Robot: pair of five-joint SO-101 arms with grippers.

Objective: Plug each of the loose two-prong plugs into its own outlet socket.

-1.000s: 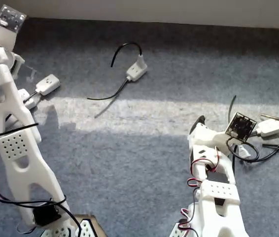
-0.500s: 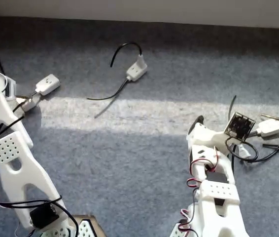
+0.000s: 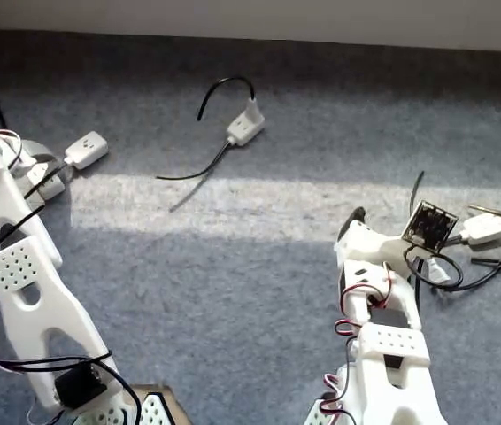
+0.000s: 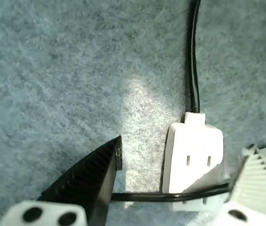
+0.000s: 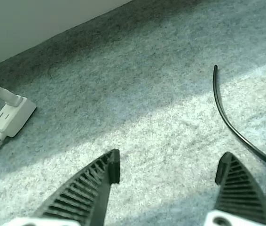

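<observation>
Left gripper (image 4: 184, 153): fingers apart, straddling a white two-slot outlet socket (image 4: 191, 155), not gripping it; a thin black wire (image 4: 142, 195) crosses it. Right gripper (image 5: 170, 162): fingers apart above carpet (image 5: 170, 94). White pieces (image 3: 485, 228), possibly plugs, lie near the right arm (image 3: 383, 345).

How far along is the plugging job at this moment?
Done: one plug looks seated in the middle socket. In hand: nothing; the left gripper is open over a socket with empty slots, the right gripper open and empty. Left: that socket, the neighbouring socket, and the right-hand cluster, too tangled to judge.
</observation>
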